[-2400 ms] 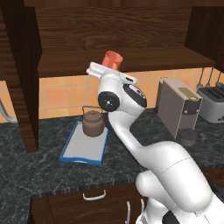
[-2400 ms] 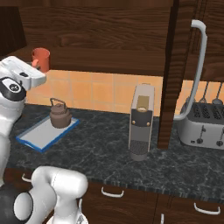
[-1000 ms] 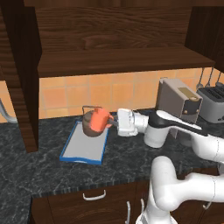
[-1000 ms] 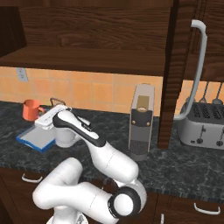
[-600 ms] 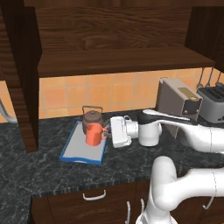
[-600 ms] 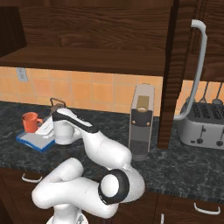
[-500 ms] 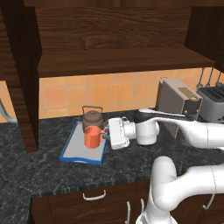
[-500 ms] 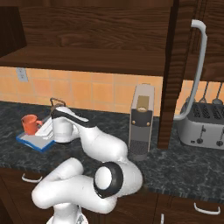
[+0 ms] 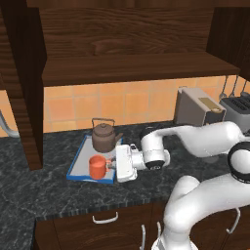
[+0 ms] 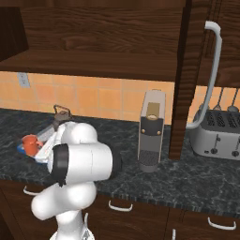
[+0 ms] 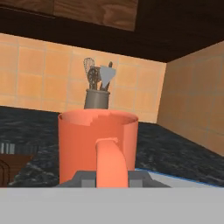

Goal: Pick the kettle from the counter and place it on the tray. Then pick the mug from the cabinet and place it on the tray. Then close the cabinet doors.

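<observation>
1. Left base view, left edge: an open cabinet door (image 9: 24, 83) hangs as a dark wood panel down the upper left; the curved end of its silver handle shows at the frame edge.
2. Left of centre: the tray (image 9: 78, 168) lies flat on the counter (image 9: 44, 195), blue rim, pale base.
3. Kettle (image 9: 103, 138) stands upright on the far part of the tray, wire handle arched over the lid.
4. Mug (image 9: 97, 167) is held upright just over the near part of the tray, just in front of the kettle, handle turned right toward the hand.
5. Hand (image 9: 113, 165) sits level at centre frame, pointing left, tips at the mug's handle. Hand view: the mug (image 11: 98, 148) is at centre, its handle between the two finger tips (image 11: 84, 178), tips pinching the handle from either side.
6. Hand view, behind the mug: a utensil holder (image 11: 96, 98) with a whisk and spatula stands on the counter against the orange tiles.
7. Upper centre: the cabinet (image 9: 132, 49) stands open, shelf in view.
8. Right of centre: coffee machine (image 9: 197, 106) on the counter at the tiled wall; toaster (image 9: 238, 108) at the right edge.
9. Right base view: mug (image 10: 31, 144) held over the tray (image 10: 43, 136) at lower left, kettle (image 10: 60, 116) behind it, the arm partly covering the tray; the other open door (image 10: 187, 79) at right of centre.
</observation>
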